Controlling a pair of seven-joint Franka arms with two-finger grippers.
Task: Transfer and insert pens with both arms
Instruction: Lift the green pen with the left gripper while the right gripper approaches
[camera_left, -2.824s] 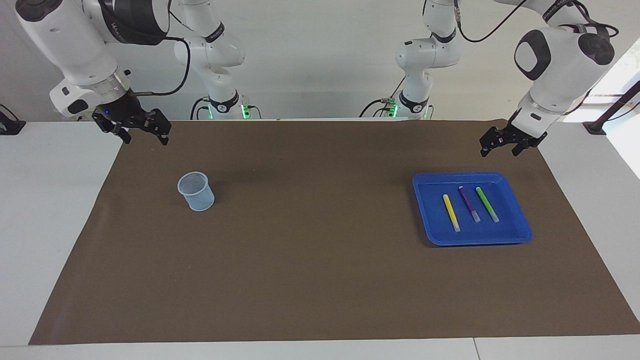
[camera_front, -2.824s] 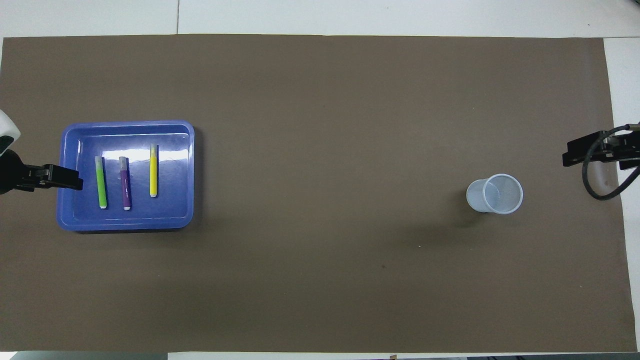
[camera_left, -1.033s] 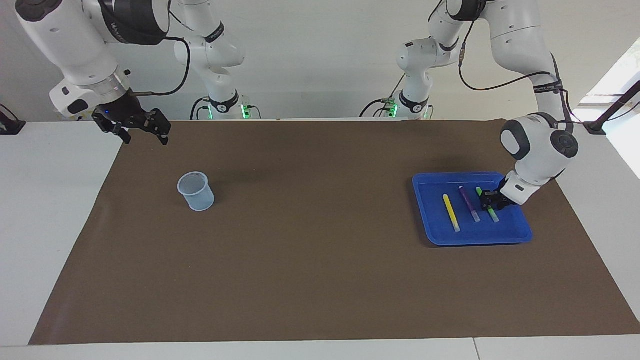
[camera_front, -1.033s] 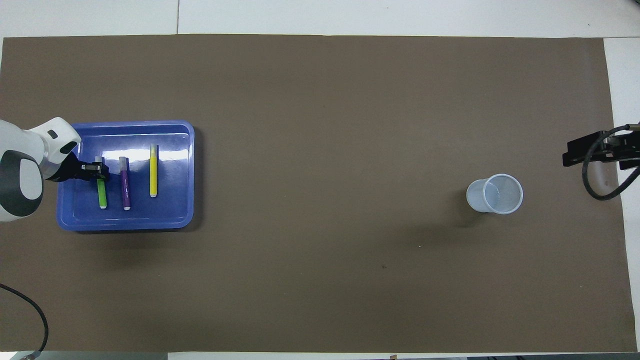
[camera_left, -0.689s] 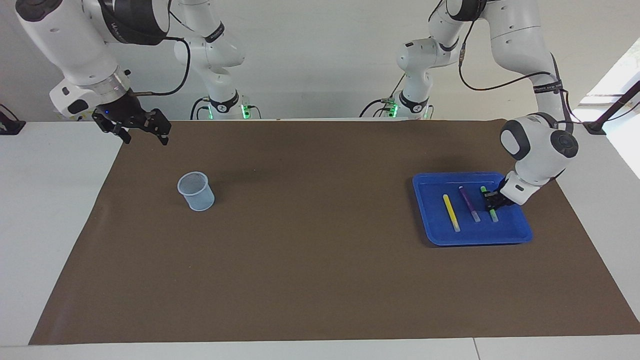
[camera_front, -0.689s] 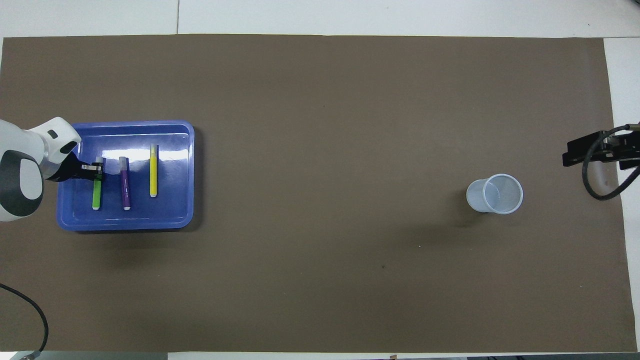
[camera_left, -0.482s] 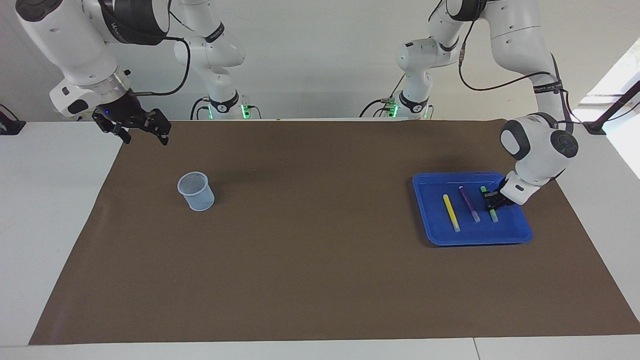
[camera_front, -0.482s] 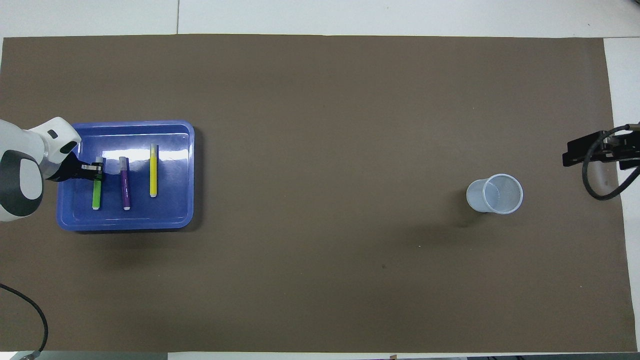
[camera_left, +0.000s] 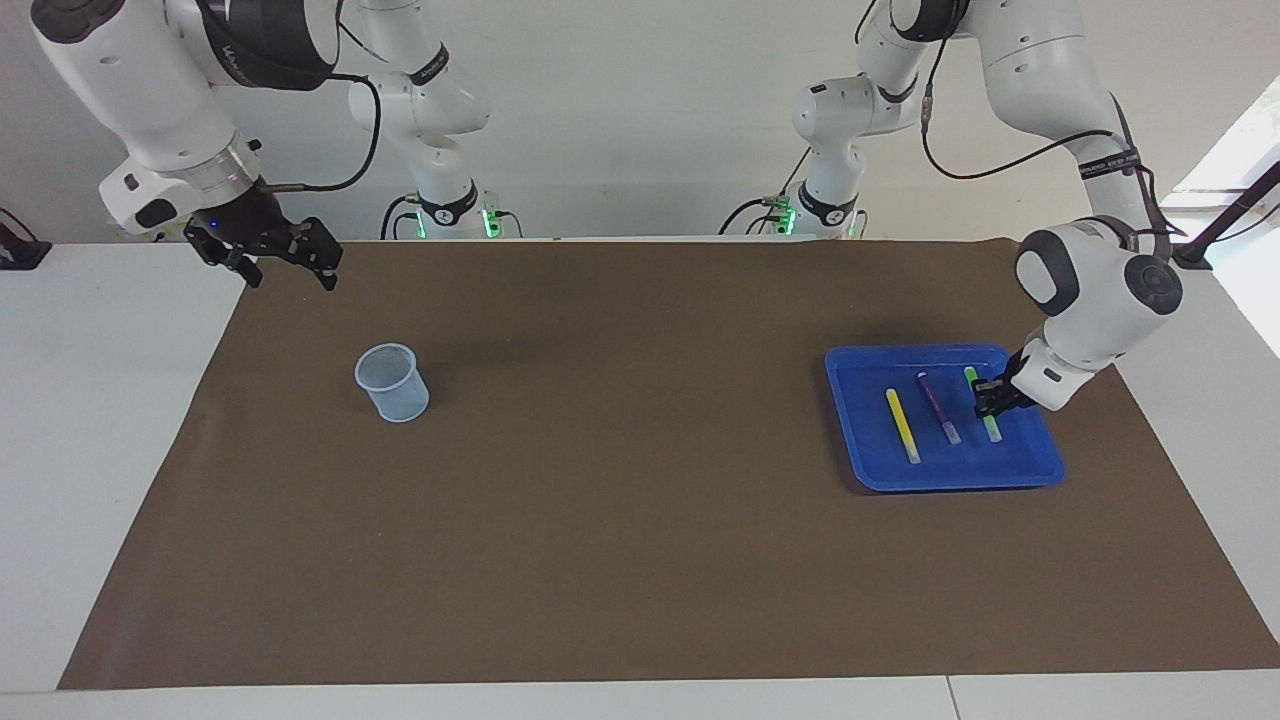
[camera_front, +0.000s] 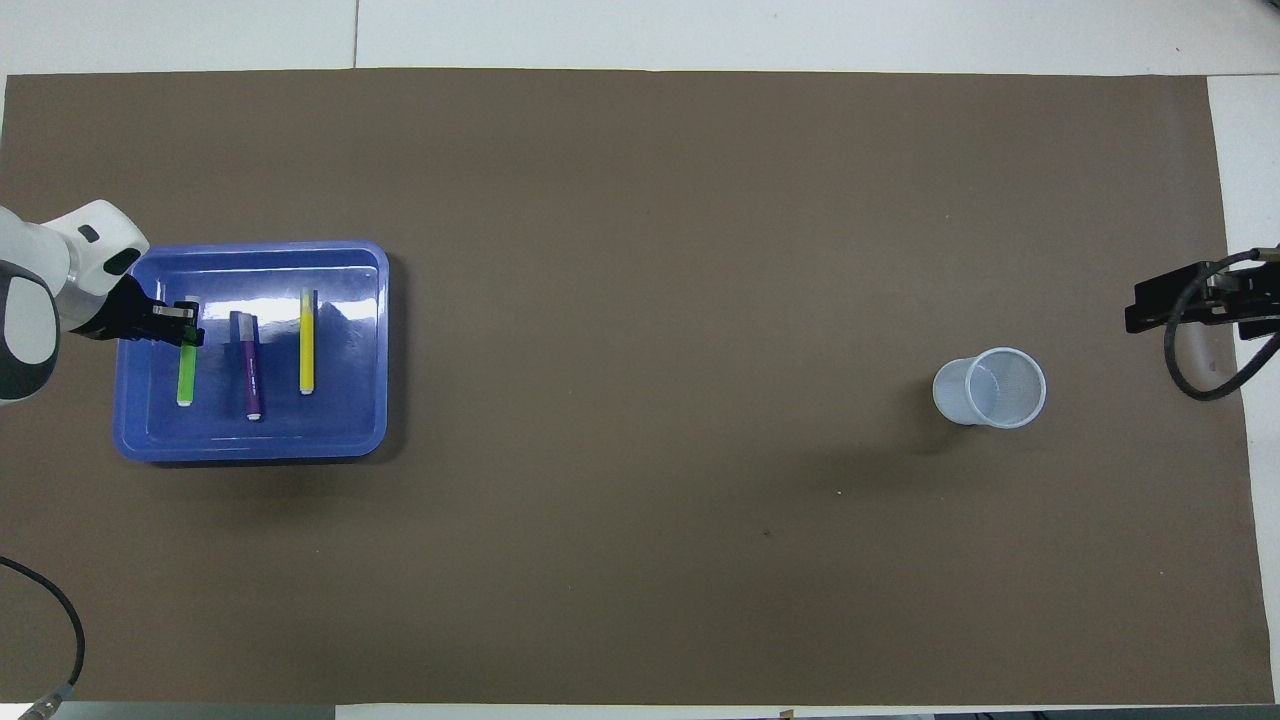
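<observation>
I see my left gripper (camera_left: 988, 402) pinching the green pen (camera_left: 980, 404), slim with a pale cap end, over the blue tray (camera_left: 1040, 466) beside the purple pen (camera_left: 938, 407). My right gripper (camera_left: 285, 262) waits, spread.

- White table (camera_left: 110, 420), big brown mat (camera_left: 640, 520) on top.
- Blue tray (camera_left: 860, 440) on mat, by left arm's end.
- See-thru cup (camera_left: 392, 382) on mat, by right arm's end.

A blue tray (camera_left: 1040, 470) and a cup (camera_left: 392, 382) sit well apart.
</observation>
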